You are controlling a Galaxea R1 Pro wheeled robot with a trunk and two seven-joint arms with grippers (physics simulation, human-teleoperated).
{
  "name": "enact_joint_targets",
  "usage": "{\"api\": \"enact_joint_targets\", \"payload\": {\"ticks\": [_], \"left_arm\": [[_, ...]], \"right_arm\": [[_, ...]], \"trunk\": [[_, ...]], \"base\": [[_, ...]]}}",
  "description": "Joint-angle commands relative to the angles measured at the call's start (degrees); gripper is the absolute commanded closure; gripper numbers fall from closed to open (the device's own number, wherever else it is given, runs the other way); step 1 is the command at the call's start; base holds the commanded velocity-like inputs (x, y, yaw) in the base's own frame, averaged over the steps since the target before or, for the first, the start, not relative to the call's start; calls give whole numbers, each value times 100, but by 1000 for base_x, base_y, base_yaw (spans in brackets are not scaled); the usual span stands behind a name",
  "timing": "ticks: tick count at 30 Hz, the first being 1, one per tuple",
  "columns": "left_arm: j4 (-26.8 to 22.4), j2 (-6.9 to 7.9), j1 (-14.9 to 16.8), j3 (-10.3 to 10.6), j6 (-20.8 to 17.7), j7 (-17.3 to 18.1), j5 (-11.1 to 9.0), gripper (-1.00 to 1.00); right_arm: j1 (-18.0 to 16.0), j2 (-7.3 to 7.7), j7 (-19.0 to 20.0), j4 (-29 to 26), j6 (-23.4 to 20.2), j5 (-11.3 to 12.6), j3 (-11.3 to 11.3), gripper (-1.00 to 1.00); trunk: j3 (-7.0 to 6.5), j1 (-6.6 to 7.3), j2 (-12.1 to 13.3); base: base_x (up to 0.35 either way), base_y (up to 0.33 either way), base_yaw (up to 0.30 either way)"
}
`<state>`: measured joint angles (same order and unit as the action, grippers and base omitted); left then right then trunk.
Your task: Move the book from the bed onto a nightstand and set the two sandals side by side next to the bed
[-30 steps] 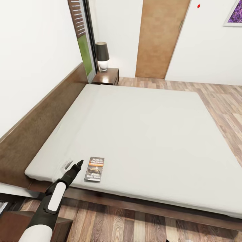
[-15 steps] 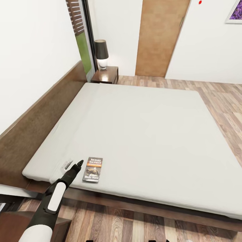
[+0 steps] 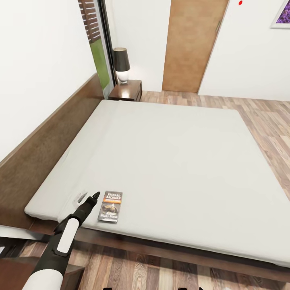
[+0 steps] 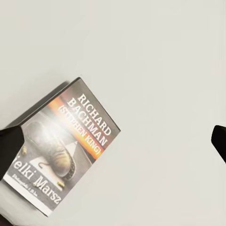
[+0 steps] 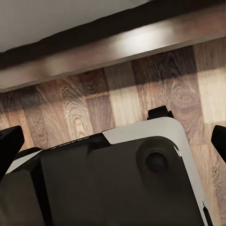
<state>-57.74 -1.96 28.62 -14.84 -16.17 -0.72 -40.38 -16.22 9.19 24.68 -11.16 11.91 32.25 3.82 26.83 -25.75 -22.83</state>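
A: How is the left arm posed?

B: In the head view it is seen stretched forward and up from the lower left, white forearm first, then a black wrist, tapering to the left gripper (image 3: 93, 197) above the near corner of the bed (image 3: 169, 161). The dark tip is held over the mattress, just to the left of the book (image 3: 110, 206).

A: And the jaws of that arm?

B: In the left wrist view two dark fingertips (image 4: 10, 141) are seen at opposite edges of the picture, far apart, so the jaws are spread wide. Nothing is held between them. One fingertip lies beside the book's (image 4: 63, 146) edge; whether it touches cannot be told.

A: Where is the book placed?

B: It lies flat, cover up, on the off-white mattress near the bed's near edge, toward the headboard (image 3: 48, 141) end. The white "RICHARD BACHMAN" lettering and an orange band are readable.

A: What is seen of the right arm?

B: In the right wrist view the right gripper (image 5: 115, 141) is pointed down at the robot's own dark and white body, with the wood-plank floor (image 5: 84, 106) and the bed frame (image 5: 117, 44) beyond. Its fingertips (image 5: 10, 141) are likewise set at the picture's two edges, wide apart, with nothing grasped.

A: Is a nightstand visible?

B: A nightstand (image 3: 127, 90) stands at the bed's far corner, with a lamp (image 3: 121, 64) on it.
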Motion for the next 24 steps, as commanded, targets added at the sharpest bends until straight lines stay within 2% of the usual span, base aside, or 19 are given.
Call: {"api": "enact_joint_targets", "payload": {"ticks": [1,10,18,24], "left_arm": [[-9,-7,3,-19,-44,-8,-57,-100],[-9,-7,2,-19,-50,-8,-57,-100],[-9,-6,3,-19,-52,-8,-57,-100],[-9,-7,3,-19,-52,-8,-57,-100]], "right_arm": [[-4,4,20,8,22,53,40,-100],[-4,2,20,8,22,53,40,-100],[-4,4,20,8,22,54,40,-100],[-4,4,20,8,22,54,40,-100]], "trunk": [[8,-4,-9],[8,-4,-9],[8,-4,-9],[8,-4,-9]], "base": [[59,0,0],[26,0,0],[216,0,0],[50,0,0]]}}
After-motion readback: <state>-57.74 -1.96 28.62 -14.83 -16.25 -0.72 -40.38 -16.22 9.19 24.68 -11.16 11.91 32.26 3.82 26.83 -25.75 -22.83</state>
